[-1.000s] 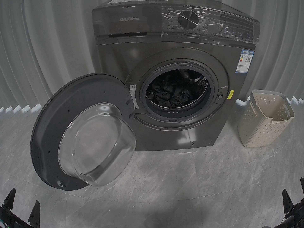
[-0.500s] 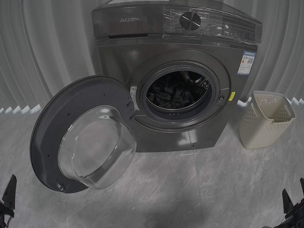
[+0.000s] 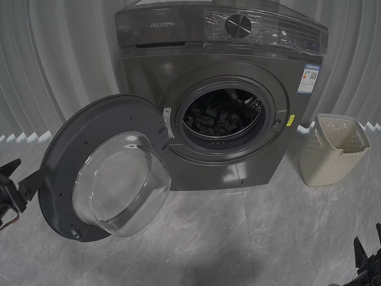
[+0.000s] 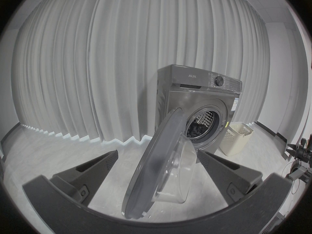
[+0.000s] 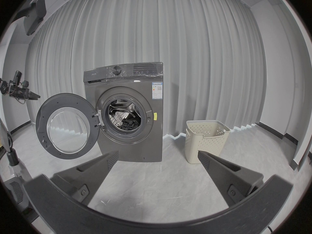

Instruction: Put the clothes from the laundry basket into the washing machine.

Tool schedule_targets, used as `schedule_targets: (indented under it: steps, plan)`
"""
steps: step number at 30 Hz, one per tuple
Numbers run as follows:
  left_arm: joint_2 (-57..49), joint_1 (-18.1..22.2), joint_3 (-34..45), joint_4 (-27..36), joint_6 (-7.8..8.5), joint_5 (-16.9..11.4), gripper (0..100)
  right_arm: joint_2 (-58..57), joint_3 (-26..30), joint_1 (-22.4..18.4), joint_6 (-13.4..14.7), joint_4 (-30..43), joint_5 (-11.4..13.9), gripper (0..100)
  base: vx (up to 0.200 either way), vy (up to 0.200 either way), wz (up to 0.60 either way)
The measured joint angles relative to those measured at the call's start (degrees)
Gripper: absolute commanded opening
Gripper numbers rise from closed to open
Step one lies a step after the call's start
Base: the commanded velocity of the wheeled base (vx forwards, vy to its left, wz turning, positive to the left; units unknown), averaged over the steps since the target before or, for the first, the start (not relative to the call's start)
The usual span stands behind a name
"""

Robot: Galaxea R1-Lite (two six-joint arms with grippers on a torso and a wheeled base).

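Now my left gripper [image 3: 27, 168], fingers spread, sits at nine o'clock by the door [image 3: 79, 140] — right gripper [image 3: 368, 235], five o'clock, spread too; clothes [image 3: 216, 118] inside the washing machine [image 3: 222, 56].

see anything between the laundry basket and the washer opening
Nothing visible: the round grey glass-bowled door is swung left, leaving bare floor between the cream perforated plastic basket and the open dark grey washing machine.

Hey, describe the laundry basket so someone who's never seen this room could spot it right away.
Find the dark grey washing machine against the pale curtain. On the floor beside it, on the side away from its open door, stands the laundry basket. It is the only cream-coloured thing there, its walls dotted with small holes.
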Motion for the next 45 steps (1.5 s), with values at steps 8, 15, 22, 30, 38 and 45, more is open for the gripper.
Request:
schedule_targets:
  steps: [8, 15, 22, 30, 38, 45]
  plan:
    - [10.95, -1.96, -0.02, -5.83, 0.35, -6.11, 100, 0.0, 0.0, 0.0, -0.02, -0.02, 0.0, 100, 0.0, 0.0, 0.0]
    - [12.26, -8.45, 1.66, -5.85, 0.02, -7.2, 100, 0.02, 0.0, 0.0, 0.0, 0.0, 0.02, 100, 0.0, 0.0, 0.0]
    - [9.29, -14.88, 2.9, -5.44, -0.17, -7.07, 100, 0.05, 0.0, -0.02, -0.02, -0.02, 0.0, 100, 0.0, 0.0, 0.0]
    - [7.67, -20.57, 3.54, -5.55, -1.65, -7.56, 100, 0.05, 0.0, 0.0, -0.02, -0.02, 0.02, 100, 0.0, 0.0, 0.0]
    - [7.86, -28.95, 2.68, -5.85, -6.9, -7.07, 100, 0.05, 0.0, 0.0, 0.0, 0.0, 0.02, 100, 0.0, 0.0, 0.0]
    - [6.01, -29.85, 1.96, -5.88, -7.69, -4.14, 100, 0.05, 0.0, -0.02, 0.0, -0.02, 0.0, 100, 0.0, 0.0, 0.0]
